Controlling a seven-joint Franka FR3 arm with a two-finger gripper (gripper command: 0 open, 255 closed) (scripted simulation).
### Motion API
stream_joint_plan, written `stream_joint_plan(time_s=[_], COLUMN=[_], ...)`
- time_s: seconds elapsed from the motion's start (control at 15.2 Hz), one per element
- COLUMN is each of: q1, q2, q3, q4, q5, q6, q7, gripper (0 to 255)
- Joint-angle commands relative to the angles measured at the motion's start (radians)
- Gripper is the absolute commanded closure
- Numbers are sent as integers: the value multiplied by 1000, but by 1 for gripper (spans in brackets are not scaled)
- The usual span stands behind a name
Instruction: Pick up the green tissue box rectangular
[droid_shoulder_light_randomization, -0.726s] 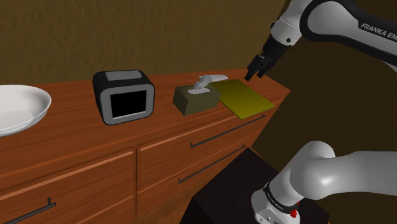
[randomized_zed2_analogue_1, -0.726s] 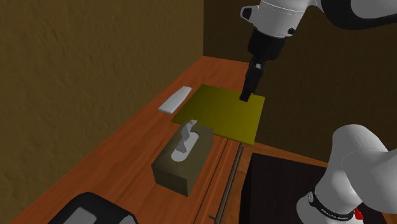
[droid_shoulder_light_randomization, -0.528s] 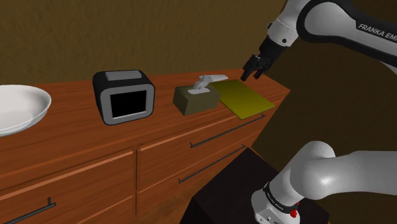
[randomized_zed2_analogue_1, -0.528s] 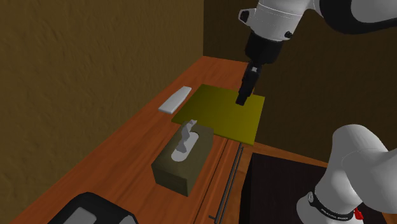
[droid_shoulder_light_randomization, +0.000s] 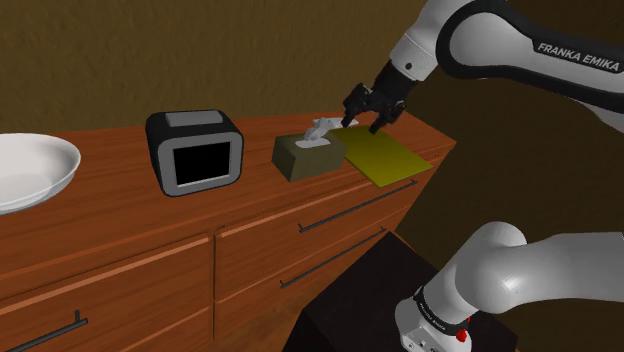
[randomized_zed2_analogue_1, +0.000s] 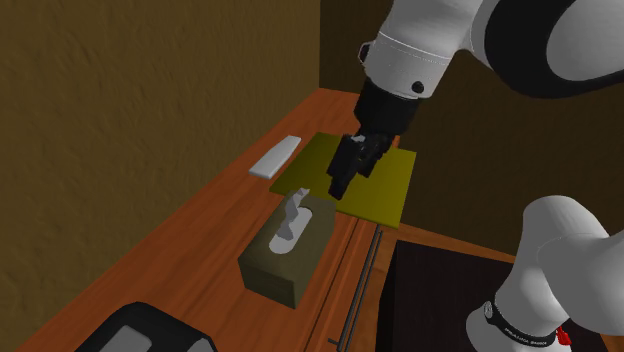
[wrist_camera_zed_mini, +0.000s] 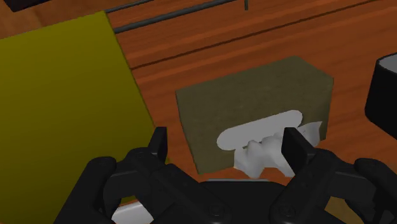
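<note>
Bowl (droid_shoulder_light_randomization: 30, 170) cropped (shoulder view's left), tissue box (wrist_camera_zed_mini: 254, 95) partly behind gripper (wrist_camera_zed_mini: 226, 141)

Overall: dim, warm brown cast in every view.
Brightest: white arm (droid_shoulder_light_randomization: 500, 45) and bowl (droid_shoulder_light_randomization: 35, 170); the arm's underside is softly shaded.
Tissue box (randomized_zed2_analogue_1: 290, 250): sides darker than top.
Gripper (wrist_camera_zed_mini: 226, 140): near-black, little detail.

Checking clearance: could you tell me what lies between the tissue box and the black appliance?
Only bare dresser top separates tissue box from black appliance, per the shoulder view.
</note>
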Motion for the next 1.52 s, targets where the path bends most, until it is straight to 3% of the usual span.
stream_joint_plan(time_s=[0.0, 0.4, 1.06, 1.12, 1.45], q1=[-5, -32, -26, -26, -25], q2=[43, 176, 180, 181, 177], q3=[38, 146, 158, 158, 157], q4=[13, 78, -20, -19, -19], q5=[41, 122, 139, 139, 139], q6=[60, 224, 328, 328, 324], q7=[95, 354, 346, 347, 347], gripper=[0, 0, 0, 255, 255])
